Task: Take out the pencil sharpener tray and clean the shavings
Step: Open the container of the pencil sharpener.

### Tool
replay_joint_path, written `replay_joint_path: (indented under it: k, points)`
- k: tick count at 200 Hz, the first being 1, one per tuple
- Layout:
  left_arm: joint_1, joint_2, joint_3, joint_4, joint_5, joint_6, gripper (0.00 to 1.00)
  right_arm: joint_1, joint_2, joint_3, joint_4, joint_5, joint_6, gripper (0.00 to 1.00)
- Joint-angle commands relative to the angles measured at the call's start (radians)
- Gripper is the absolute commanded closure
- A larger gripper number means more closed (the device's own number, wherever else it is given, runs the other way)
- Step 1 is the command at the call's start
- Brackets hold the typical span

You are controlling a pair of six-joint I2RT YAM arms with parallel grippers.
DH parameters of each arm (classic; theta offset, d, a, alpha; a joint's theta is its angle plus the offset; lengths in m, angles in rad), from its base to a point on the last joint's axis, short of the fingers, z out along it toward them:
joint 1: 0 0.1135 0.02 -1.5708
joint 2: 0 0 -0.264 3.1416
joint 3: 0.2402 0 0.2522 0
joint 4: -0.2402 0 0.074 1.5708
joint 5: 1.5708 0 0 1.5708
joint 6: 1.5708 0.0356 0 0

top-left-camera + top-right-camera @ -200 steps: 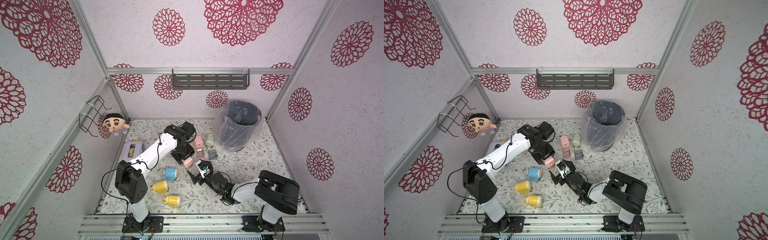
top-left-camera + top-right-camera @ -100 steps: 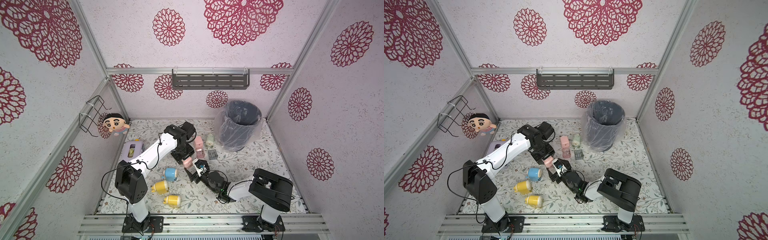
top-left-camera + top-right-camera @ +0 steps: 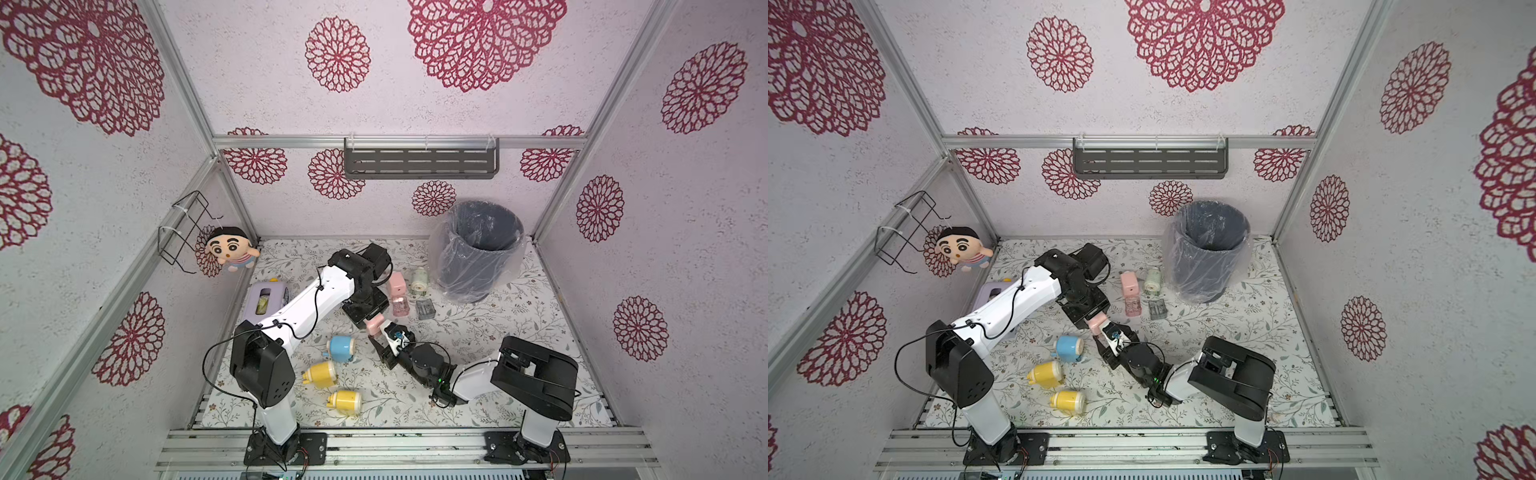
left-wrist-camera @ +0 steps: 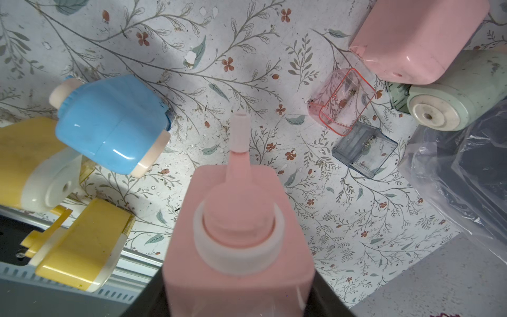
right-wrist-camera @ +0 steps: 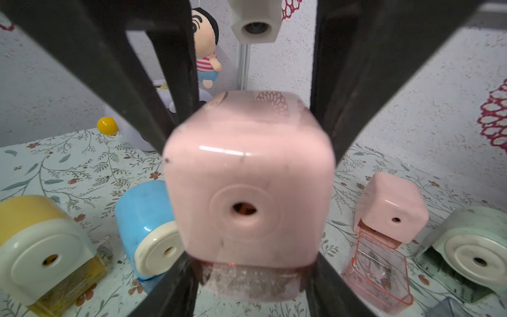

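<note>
Pink plastic fills my right wrist view: the pink sharpener sits square ahead of the right gripper, its pencil hole facing the camera. A second ago that gripper stood a little way off with its jaws spread wide. Now it has moved in and drawn them partly together around the tray, the translucent drawer along the sharpener's lower edge. I cannot judge how firm a grip they have on it, if any. The shavings show as brownish crumbs inside the tray, right between the fingertips.

For the task, this means the pull can begin once the grip on the tray is sure. The tray is still seated in the body, and nothing has been emptied yet.

The left gripper stays clamped on the sharpener's body from the opposite end, crank toward its own camera, which gives me something to pull against.

In a top view the right arm lies low and stretched along the table, wrist level and aimed straight at the sharpener. The left arm reaches out with its elbow raised and its wrist bent down over the same spot. The bin stands well apart, off to the right of the right gripper's line of reach.
</note>
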Motion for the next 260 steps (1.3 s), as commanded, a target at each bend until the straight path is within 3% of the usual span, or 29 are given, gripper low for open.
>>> replay_joint_path:
  k: [1,13,30,54,194,260]
  points:
    - [-0.001,-0.003,0.034,-0.041,-0.048,-0.015,0.71,0.010,0.000,0.014,0.063,0.045,-0.016,0.39]
    - [-0.001,0.004,0.041,-0.050,-0.063,-0.017,0.71,0.014,0.000,0.014,0.067,0.052,-0.022,0.36]
    - [-0.001,0.010,0.044,-0.052,-0.065,-0.018,0.71,0.021,-0.001,0.015,0.067,0.059,-0.027,0.20]
    - [-0.001,0.015,0.045,-0.052,-0.065,-0.015,0.71,0.025,-0.003,0.015,0.067,0.066,-0.030,0.16]
    - [-0.001,0.010,0.033,-0.045,-0.065,-0.017,0.71,0.025,0.017,0.069,0.011,0.030,0.016,0.36]
    - [-0.001,0.010,0.028,-0.046,-0.075,-0.018,0.71,0.025,0.013,0.055,0.013,0.041,0.031,0.34]
